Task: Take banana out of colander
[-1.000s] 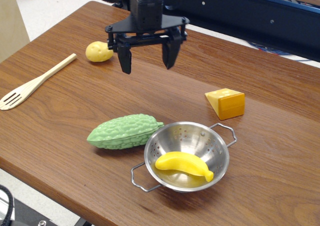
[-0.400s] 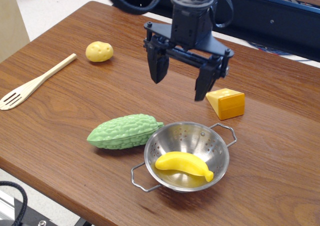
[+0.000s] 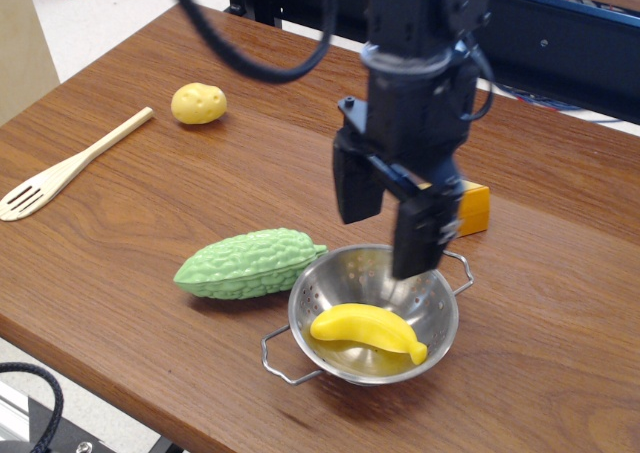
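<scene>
The yellow toy banana (image 3: 367, 331) lies inside the shiny steel colander (image 3: 330, 288) near the table's front edge. My gripper (image 3: 385, 238) hangs open just above the colander's far rim, its two black fingers pointing down, one finger (image 3: 354, 188) to the left and the other over the bowl's back. It holds nothing and is a little above and behind the banana.
A green gourd (image 3: 248, 263) lies against the colander's left side. An orange-yellow cheese wedge (image 3: 474, 205) sits behind the gripper, partly hidden. A yellow potato (image 3: 198, 103) and a wooden slotted spoon (image 3: 70, 166) lie at the far left.
The gripper has moved right and toward the front, and has gone from above the table's middle to just over the colander. It has stayed open. The objects have not moved.
</scene>
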Robot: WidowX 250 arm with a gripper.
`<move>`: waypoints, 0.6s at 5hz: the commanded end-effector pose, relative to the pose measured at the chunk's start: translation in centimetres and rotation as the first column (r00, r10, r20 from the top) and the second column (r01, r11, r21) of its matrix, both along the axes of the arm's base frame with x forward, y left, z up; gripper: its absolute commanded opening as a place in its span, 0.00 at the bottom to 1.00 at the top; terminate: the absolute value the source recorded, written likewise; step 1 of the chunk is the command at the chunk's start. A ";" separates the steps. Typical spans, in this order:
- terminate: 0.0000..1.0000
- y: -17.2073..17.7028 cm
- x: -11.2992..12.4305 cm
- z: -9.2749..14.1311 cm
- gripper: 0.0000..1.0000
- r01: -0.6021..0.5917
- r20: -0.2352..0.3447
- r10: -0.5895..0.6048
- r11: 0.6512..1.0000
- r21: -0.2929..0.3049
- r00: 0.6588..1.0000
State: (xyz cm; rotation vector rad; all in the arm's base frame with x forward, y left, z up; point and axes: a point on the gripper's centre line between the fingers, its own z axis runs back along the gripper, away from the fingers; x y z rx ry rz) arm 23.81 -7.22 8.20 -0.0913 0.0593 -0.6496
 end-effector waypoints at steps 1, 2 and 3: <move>0.00 0.6 0.0 -0.5 1.00 0.458 0.073 -0.458 0.889 0.026 0.886; 0.00 0.5 0.2 -1.5 1.00 0.663 0.089 -0.662 0.748 0.018 0.744; 0.00 0.5 -0.1 -2.1 1.00 0.701 0.096 -0.701 0.712 0.042 0.706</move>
